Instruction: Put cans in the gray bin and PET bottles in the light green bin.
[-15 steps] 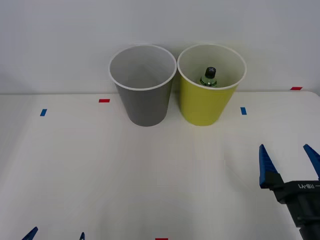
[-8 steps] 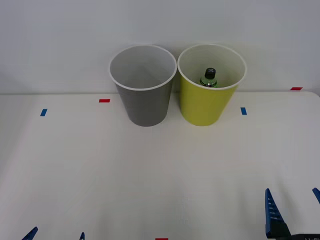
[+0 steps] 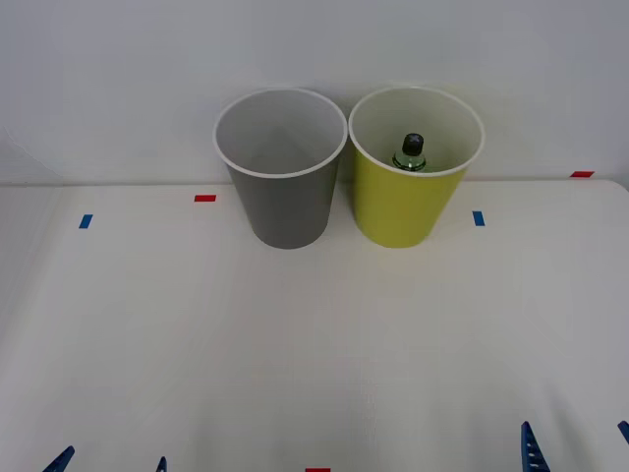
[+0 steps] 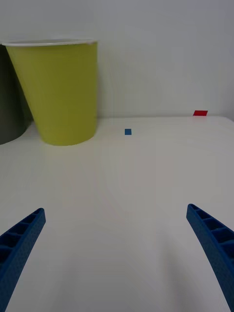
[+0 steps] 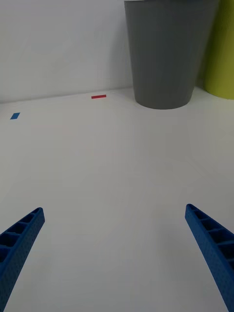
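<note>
The gray bin (image 3: 282, 167) and the light green bin (image 3: 416, 165) stand side by side at the back of the white table. A PET bottle (image 3: 410, 152) with a black cap stands inside the light green bin, only its top showing. My right gripper (image 3: 575, 442) is low at the front right edge, open, holding nothing; its wrist view shows the light green bin (image 4: 58, 90) far ahead across bare table. My left gripper (image 3: 110, 462) is at the front left edge, open and holding nothing, with the gray bin (image 5: 168, 51) far ahead of it.
Small red tape marks (image 3: 204, 198) and blue tape marks (image 3: 479, 218) dot the table (image 3: 314, 344). A white wall rises right behind the bins.
My right gripper has drawn back and down toward the front right edge, open throughout. The bins, the bottle and the left gripper have not moved.
</note>
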Controlling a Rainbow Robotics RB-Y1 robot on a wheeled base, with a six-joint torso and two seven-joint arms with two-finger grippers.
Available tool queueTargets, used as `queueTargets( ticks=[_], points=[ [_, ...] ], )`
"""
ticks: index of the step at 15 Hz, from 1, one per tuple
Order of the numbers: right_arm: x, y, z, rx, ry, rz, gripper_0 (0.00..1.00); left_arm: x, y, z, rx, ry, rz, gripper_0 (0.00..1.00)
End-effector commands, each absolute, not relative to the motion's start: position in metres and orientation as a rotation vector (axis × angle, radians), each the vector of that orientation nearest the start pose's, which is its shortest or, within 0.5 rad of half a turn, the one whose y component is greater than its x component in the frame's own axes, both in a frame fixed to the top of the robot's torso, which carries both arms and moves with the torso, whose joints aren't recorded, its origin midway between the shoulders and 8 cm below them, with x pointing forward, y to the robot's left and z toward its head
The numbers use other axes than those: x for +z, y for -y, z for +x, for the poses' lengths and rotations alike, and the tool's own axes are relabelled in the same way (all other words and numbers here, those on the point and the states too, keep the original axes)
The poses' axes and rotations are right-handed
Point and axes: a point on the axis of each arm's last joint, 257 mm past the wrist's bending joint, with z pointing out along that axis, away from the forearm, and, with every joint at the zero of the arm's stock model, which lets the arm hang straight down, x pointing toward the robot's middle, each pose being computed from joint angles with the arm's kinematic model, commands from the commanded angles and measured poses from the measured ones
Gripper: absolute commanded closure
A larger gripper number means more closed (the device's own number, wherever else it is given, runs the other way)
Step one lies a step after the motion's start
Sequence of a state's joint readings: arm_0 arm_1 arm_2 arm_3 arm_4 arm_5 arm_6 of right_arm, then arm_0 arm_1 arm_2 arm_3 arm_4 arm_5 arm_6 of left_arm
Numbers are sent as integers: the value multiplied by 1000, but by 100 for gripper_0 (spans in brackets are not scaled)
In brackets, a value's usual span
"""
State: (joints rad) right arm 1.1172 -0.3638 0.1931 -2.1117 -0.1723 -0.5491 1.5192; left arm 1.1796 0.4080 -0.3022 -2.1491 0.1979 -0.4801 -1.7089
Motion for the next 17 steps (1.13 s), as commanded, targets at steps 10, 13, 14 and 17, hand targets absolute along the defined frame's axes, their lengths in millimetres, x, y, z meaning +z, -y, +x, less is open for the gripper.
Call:
queueTargets(
  ticks=[10, 13, 14, 17],
  points=[
    [-242, 281, 216, 15, -1624, 16, 0, -263, -241, 195, 5, -1733, 109, 0],
    [-242, 281, 216, 15, -1624, 16, 0, -263, -241, 195, 5, -1733, 109, 0],
    [-242, 281, 216, 15, -1624, 16, 0, -263, -241, 195, 5, -1733, 109, 0],
    [-242, 281, 216, 15, -1624, 16, 0, -263, -241, 195, 5, -1733, 109, 0]
  ],
)
